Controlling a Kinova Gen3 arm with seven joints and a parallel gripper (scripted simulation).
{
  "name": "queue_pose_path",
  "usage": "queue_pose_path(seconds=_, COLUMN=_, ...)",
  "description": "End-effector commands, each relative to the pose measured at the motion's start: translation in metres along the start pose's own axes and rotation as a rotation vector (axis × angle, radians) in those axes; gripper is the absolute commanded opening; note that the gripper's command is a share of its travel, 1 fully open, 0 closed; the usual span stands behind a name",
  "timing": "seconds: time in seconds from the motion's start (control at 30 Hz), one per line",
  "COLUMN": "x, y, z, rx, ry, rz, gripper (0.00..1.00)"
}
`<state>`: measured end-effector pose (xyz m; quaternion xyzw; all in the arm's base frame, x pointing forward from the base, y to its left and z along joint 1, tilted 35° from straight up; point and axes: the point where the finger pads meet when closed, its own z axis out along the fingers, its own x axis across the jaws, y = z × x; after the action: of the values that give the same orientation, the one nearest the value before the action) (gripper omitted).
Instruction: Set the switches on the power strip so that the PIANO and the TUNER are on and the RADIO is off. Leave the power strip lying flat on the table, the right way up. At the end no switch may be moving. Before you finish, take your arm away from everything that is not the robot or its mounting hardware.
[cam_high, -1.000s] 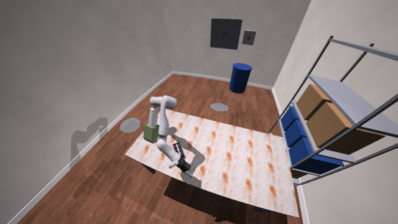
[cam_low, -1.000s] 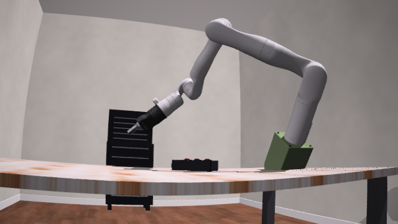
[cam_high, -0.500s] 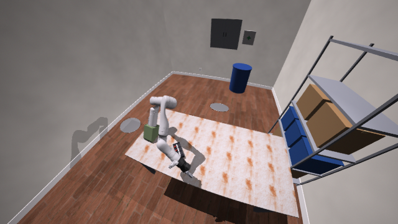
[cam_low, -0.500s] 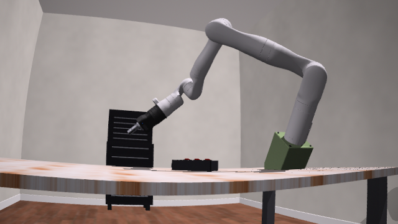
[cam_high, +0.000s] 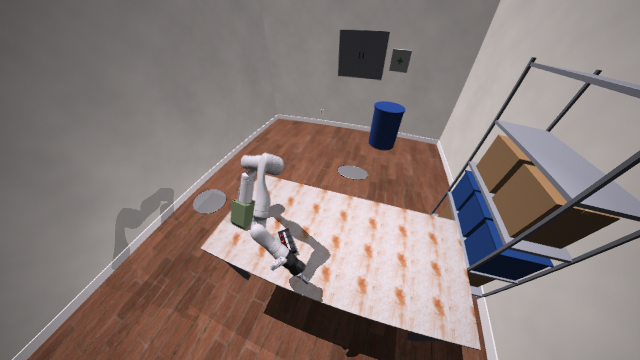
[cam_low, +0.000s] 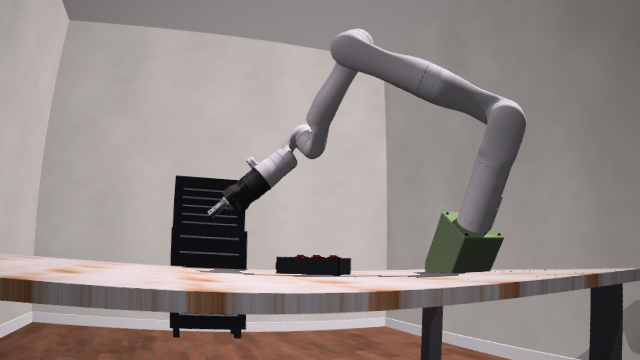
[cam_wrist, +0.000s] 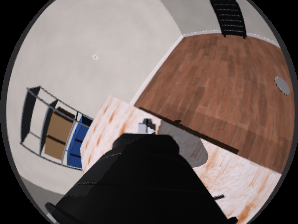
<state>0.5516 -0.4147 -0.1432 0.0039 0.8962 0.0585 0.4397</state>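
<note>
Nearest the exterior camera runs the front edge of the worktop (cam_low: 200, 295), and a little further back on it lies the power strip (cam_low: 313, 265), flat and right way up, its red switches showing along the top. Which of them are on or off is too small to read, and no labels can be made out, so whether PIANO, TUNER or RADIO are already set cannot be told. Up at about ten o'clock from the strip, well apart from it and high off the surface, hangs the end effector (cam_low: 215, 210), its fingers shut tight together with nothing between them, pointing down and away toward eight o'clock. In the top view the strip (cam_high: 287, 238) sits near the worktop's edge just beside the forearm, the end effector (cam_high: 303, 278) beyond it at about five o'clock. The closed fingers read as a poking tool made ready, so the judgement is that the pressing work is all yet to come: reach down, press the needed rockers, withdraw and let everything settle.
</note>
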Motion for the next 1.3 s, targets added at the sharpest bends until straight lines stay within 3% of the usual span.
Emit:
queue_pose_path(seconds=0.0, x=0.001, y=-0.001, z=-0.006, rx=-0.012, ry=0.003, rz=-0.024, gripper=0.00)
queue_pose_path(seconds=0.3, x=0.014, y=0.016, z=-0.023, rx=-0.111, ry=0.032, rz=-0.156, gripper=0.00)
queue_pose_path(seconds=0.53, x=0.031, y=0.042, z=-0.050, rx=-0.269, ry=0.076, rz=-0.382, gripper=0.00)
queue_pose_path(seconds=0.73, x=0.051, y=0.072, z=-0.081, rx=-0.457, ry=0.127, rz=-0.650, gripper=0.00)
queue_pose_path(seconds=0.8, x=0.051, y=0.072, z=-0.081, rx=-0.457, ry=0.127, rz=-0.650, gripper=0.00)
queue_pose_path(seconds=1.27, x=0.102, y=0.152, z=-0.163, rx=-0.945, ry=0.260, rz=-1.341, gripper=0.00)
